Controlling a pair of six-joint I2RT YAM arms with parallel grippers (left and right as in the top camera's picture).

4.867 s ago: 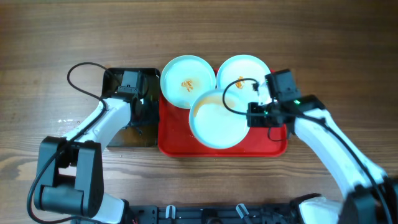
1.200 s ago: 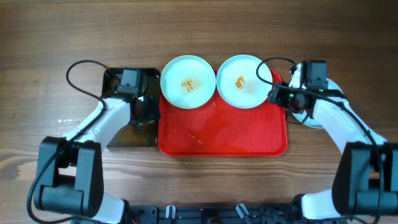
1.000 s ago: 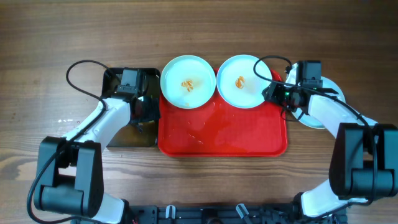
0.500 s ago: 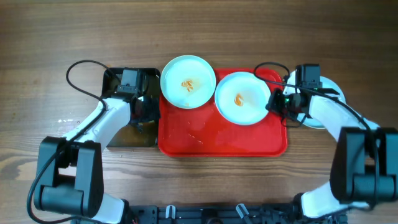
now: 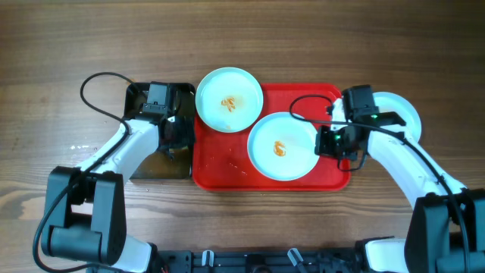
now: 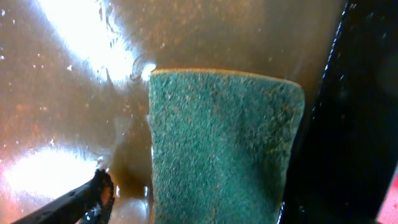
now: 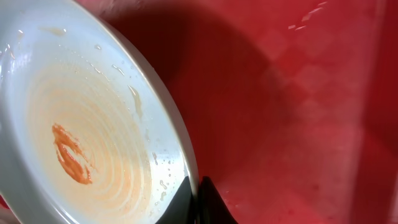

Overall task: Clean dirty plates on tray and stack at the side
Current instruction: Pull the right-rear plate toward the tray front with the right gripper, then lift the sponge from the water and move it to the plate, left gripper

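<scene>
Nearest to us, the right gripper (image 5: 327, 141) was clamped on the right rim of the near plate (image 5: 280, 148). In the right wrist view its two fingertips (image 7: 198, 196) met on that rim, one above and one below, with the plate (image 7: 74, 137) stretching away to the left over the wet red floor of the tray (image 7: 298, 93). This plate lay in the near right part of the red tray (image 5: 220, 171), inside its rim. An orange smear (image 5: 279, 149) sat at its centre, and faint rings and water drops showed around the smear in the wrist view.

A little farther and to the left, the left gripper (image 5: 176, 135) hung over the black tray (image 5: 163, 168), which stood just beside the red tray's left edge. The left wrist camera looked down on a green sponge (image 6: 221, 149) lying in shallow water. One dark fingertip (image 6: 87, 198) showed apart from the sponge's left side; the other was out of sight, but that gripper was released, not grasping.

Farther still, the far plate (image 5: 229, 99) sat at the far left corner of the red tray, overlapping its far rim, with an orange smear of its own. To the right, the side plate (image 5: 395, 110) rested on the wooden table (image 5: 76, 45) beside the red tray, partly hidden by the right arm.
</scene>
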